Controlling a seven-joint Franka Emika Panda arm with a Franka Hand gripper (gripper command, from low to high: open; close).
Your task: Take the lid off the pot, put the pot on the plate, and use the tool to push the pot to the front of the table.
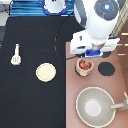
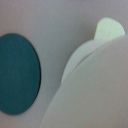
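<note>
Currently gripper (image 1: 92, 54) hangs just above the pot (image 1: 84, 66) on the stove (image 1: 117, 85); it's closed on the lid. Pot looks uncovered, red contents showing; lid held in the gripper. Risk: tipping the pot. Big pan (image 1: 96, 106) crowds it below; plate (image 1: 45, 72) and tool (image 1: 16, 55) sit apart on table (image 1: 35, 105).

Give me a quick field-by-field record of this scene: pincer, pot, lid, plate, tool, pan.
pincer: above the stove, just over the pot's top edge
pot: on the stove's left part, uncovered, reddish contents showing
lid: off the pot, held in the pincer
plate: on the black table, bare, apart from the pot
tool: on the table toward the exterior view's left, untouched
pan: large, grey-beige, at the exterior view's bottom right
</note>
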